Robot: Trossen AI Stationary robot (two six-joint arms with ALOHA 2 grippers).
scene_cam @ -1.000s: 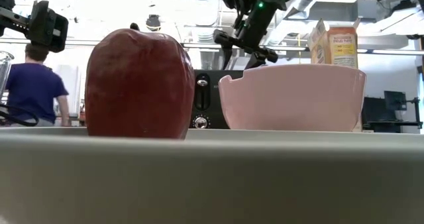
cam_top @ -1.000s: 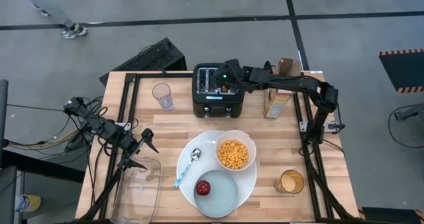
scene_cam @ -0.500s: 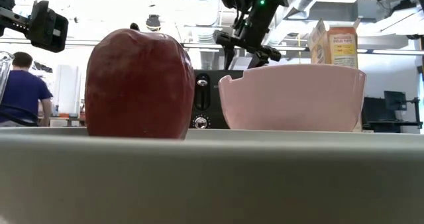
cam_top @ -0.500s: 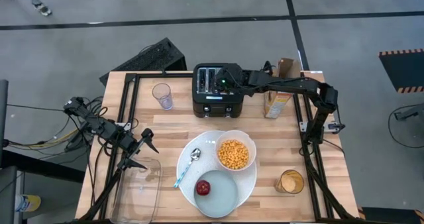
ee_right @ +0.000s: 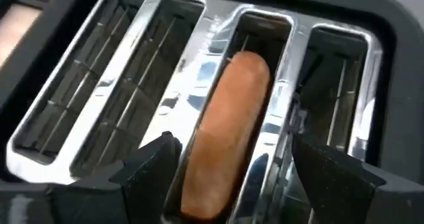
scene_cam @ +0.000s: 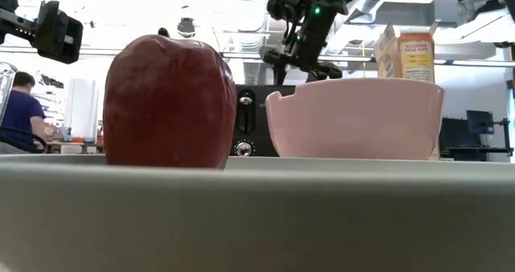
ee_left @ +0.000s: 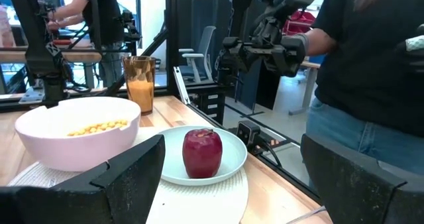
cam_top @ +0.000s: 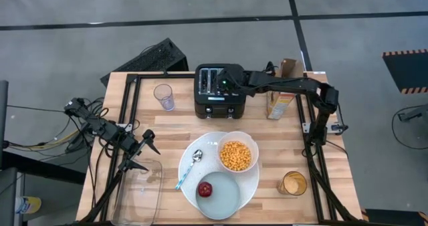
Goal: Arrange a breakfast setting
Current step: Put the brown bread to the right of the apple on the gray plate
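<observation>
A toasted bagel (ee_right: 228,131) stands on edge in a slot of the black toaster (cam_top: 217,92) at the table's far middle. My right gripper (ee_right: 232,177) is open just above the toaster, one finger on either side of the bagel; it also shows in the high view (cam_top: 227,84) and the low view (scene_cam: 291,59). The large white plate (cam_top: 194,176) holds the pale-pink bowl (cam_top: 237,154) of yellow cereal, the blue-handled spoon (cam_top: 188,168) and the small pale-blue plate (cam_top: 224,198) with the red apple (cam_top: 205,189). My left gripper (cam_top: 144,152) is open and empty at the table's left.
A clear glass dish (cam_top: 140,182) lies at the near left under my left gripper. An empty glass (cam_top: 164,95) stands left of the toaster, a carton (cam_top: 281,100) right of it, and a glass of juice (cam_top: 293,183) at the near right. A person (ee_left: 371,65) stands beyond the table.
My right gripper has gone a little toward the table's left and down, coming over the toaster's slots with its fingers around the bagel. Nothing on the table has moved.
</observation>
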